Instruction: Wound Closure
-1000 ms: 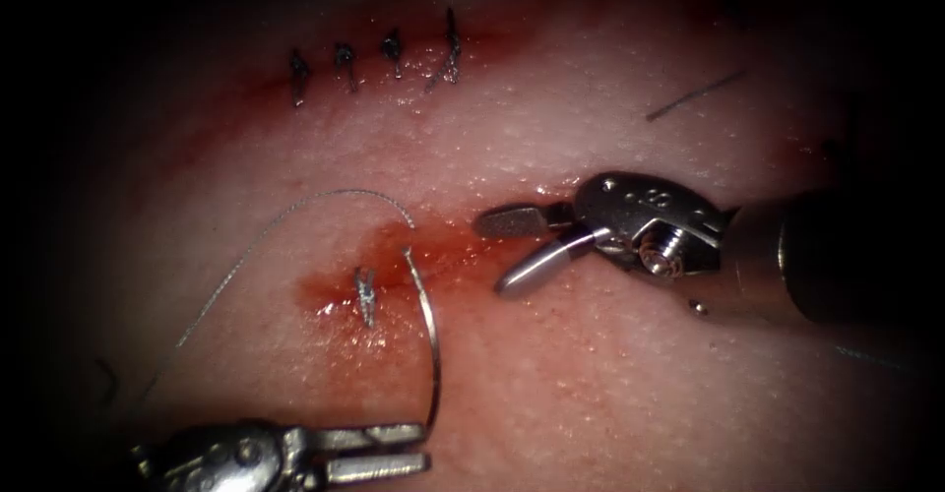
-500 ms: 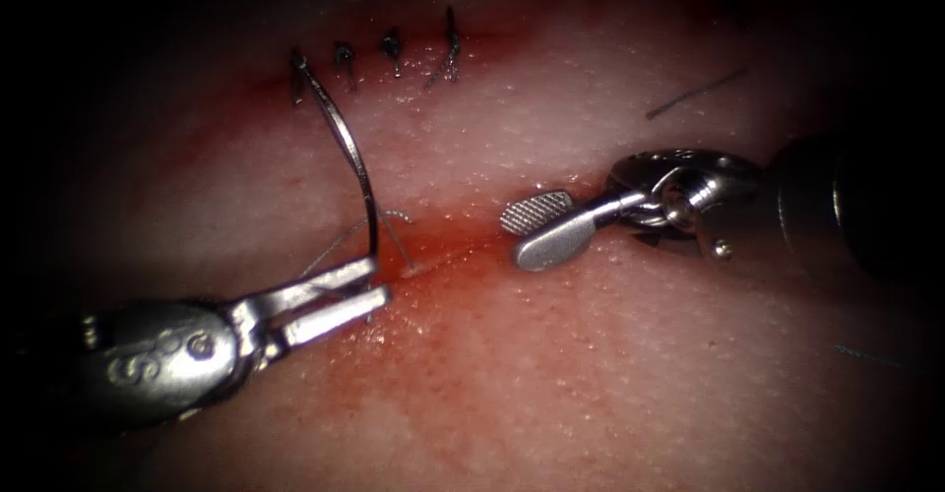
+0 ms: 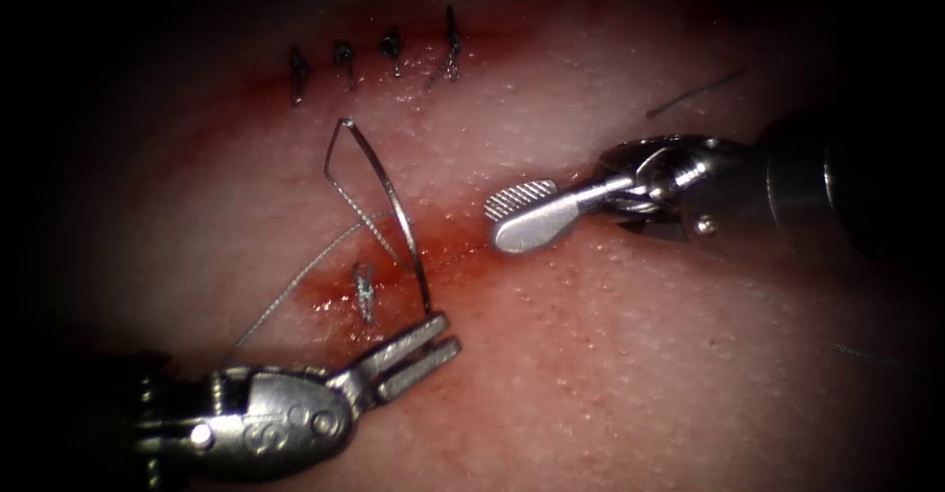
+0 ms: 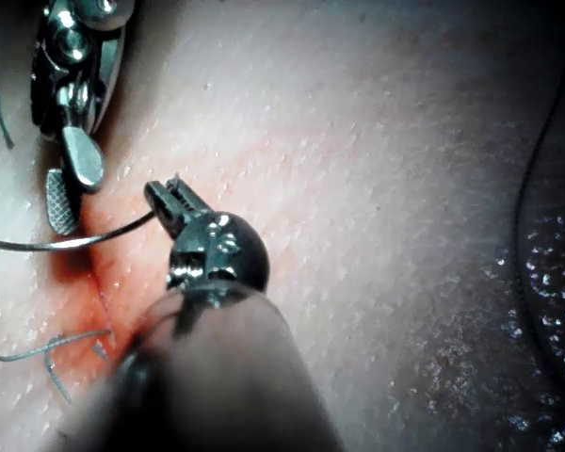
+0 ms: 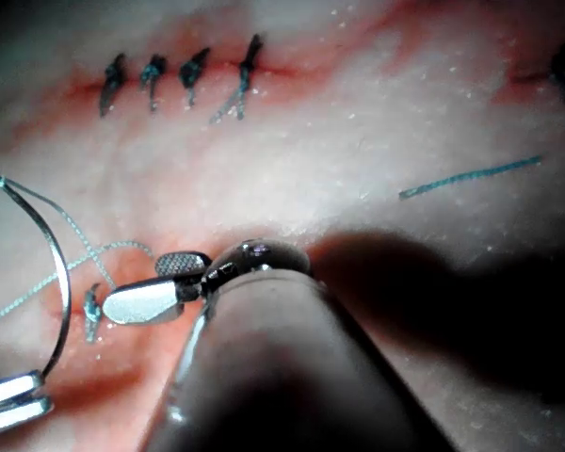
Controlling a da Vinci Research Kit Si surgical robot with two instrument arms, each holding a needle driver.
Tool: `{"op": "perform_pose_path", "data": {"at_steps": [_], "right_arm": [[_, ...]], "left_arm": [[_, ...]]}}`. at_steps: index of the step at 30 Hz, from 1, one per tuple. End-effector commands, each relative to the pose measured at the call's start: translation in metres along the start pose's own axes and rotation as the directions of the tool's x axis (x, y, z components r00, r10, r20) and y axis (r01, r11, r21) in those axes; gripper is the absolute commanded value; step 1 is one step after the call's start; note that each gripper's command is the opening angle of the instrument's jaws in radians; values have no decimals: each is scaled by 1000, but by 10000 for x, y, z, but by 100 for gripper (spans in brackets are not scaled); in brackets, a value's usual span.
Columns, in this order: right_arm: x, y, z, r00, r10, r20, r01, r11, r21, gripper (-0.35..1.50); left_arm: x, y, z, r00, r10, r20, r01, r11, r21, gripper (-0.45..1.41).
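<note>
Tissue below; left hand grips needle.

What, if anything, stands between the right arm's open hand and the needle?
Nothing visible does. The right hand, open and empty, faces the needle across bare tissue and red fluid. The left hand holds the needle near one end, out of the tissue. The thread trails beyond it.

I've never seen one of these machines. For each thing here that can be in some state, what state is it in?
Left tool: jaws shut on the needle's end.
Needle: free of the tissue, thread attached.
Right tool: jaws open, holding nothing.
Cut: still open beside one stitch.
Upper cut: closed by four stitches.
</note>
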Motion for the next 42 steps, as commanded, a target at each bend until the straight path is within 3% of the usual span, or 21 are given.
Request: {"op": "perform_pose_path", "data": {"at_steps": [1,11,30,33,34,35,36,37,42], "right_arm": [[-5,2,17,1000,1,-2,-1,1000,0,121],[-11,-5,37,1000,14,-14,-14,1000,-5,125],[-11,-4,50,1000,-2,1,2,1000,-17,94],[-12,-4,52,1000,-3,0,3,1000,-17,79],[-12,-3,52,1000,-3,2,3,1000,-20,61],[-13,-3,52,1000,-10,6,10,1000,-24,22],[-14,-3,52,1000,-23,13,24,999,-33,-28],[-15,-2,52,998,-50,30,51,997,-50,-35],[-15,5,52,998,-57,23,59,994,-89,-35]], "left_arm": [[-2,11,8,1000,14,5,-14,1000,4,-45],[-7,30,25,991,129,35,-129,992,9,-45],[-9,34,24,980,200,13,-200,980,-21,-45],[-9,34,24,980,200,13,-200,980,-21,-45],[-9,34,24,980,200,13,-200,980,-21,-45],[-10,34,24,980,200,13,-200,980,-21,-45],[-10,34,24,980,200,10,-200,980,-23,-45],[-10,34,24,980,200,10,-200,980,-23,-45],[-10,34,24,980,200,5,-200,979,-26,-45]]}}
